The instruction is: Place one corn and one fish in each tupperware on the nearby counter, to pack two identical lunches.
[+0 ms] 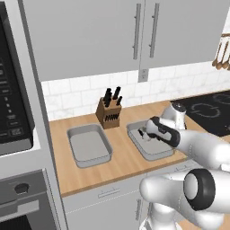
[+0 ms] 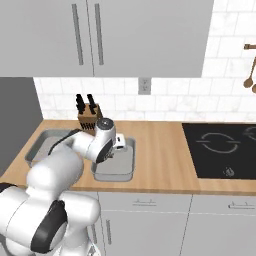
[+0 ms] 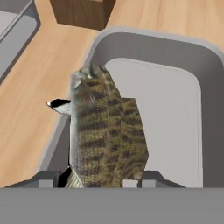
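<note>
My gripper [image 3: 98, 181] is shut on a mottled grey-brown fish [image 3: 105, 131], which sticks out from between the fingers. It hangs over the near left part of the right tupperware [image 3: 153, 46], a shallow grey container whose visible floor is bare. From the left base view the gripper [image 1: 143, 134] hovers just above this tupperware [image 1: 152, 156] with the dark fish [image 1: 142, 133] in it. The left tupperware [image 1: 74, 134] stands beside it on the wooden counter [image 1: 126, 166]. In the right base view the gripper [image 2: 118, 146] is over the right tupperware [image 2: 114, 176]. The corn is out of view.
A brown knife block [image 1: 109, 114] with black handles stands behind the two containers, near the wall. A black cooktop [image 1: 209, 110] lies to the right. An oven stack [image 1: 15, 112] rises at the left end. Wall cabinets hang overhead.
</note>
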Tool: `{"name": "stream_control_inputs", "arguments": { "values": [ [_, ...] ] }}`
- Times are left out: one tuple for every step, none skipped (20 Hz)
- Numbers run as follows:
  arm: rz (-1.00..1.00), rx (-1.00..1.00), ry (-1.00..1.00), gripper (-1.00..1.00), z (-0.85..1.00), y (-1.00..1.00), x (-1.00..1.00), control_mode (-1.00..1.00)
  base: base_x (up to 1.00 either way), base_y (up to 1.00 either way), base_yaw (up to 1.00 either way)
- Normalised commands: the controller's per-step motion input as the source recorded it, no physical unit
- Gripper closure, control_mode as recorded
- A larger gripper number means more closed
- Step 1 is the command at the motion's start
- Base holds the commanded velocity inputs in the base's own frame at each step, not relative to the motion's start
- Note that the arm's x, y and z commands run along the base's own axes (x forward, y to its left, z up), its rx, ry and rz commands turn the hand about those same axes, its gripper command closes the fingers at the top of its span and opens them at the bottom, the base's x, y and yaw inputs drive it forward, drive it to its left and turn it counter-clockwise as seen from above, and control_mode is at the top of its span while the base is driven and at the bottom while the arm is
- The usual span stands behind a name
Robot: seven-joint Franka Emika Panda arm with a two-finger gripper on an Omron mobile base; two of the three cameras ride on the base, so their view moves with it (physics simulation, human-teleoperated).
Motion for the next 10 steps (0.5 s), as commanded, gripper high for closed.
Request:
{"name": "stream_control_inputs", "arguments": {
  "values": [
    [0.00,0.00,0.00,1.00,-0.36,0.00,0.48,-1.00,0.00,0.00,0.00],
    [0.00,0.00,0.00,1.00,-0.36,0.00,0.46,-1.00,0.00,0.00,0.00],
    [0.00,0.00,-0.01,1.00,-0.40,0.00,0.40,-1.00,0.00,0.00,0.00],
    [0.00,0.00,-0.02,1.00,-0.39,0.00,0.39,-1.00,0.00,0.00,0.00],
    [0.00,0.00,-0.02,1.00,-0.39,0.00,0.41,-1.00,0.00,0.00,0.00],
    [0.00,0.00,-0.02,1.00,-0.34,-0.08,0.41,-1.00,0.00,0.00,0.00],
    [0.00,0.00,0.00,1.00,-0.26,-0.11,0.44,-1.00,0.00,0.00,0.00],
    [0.00,0.00,-0.01,1.00,-0.24,-0.11,0.43,-1.00,0.00,0.00,0.00],
    [0.00,0.00,-0.02,-1.00,-0.28,-0.09,0.39,-1.00,0.00,0.00,0.00],
    [0.00,0.00,-0.03,-1.00,-0.27,-0.06,0.38,-1.00,0.00,0.00,0.00]
  ]
}}
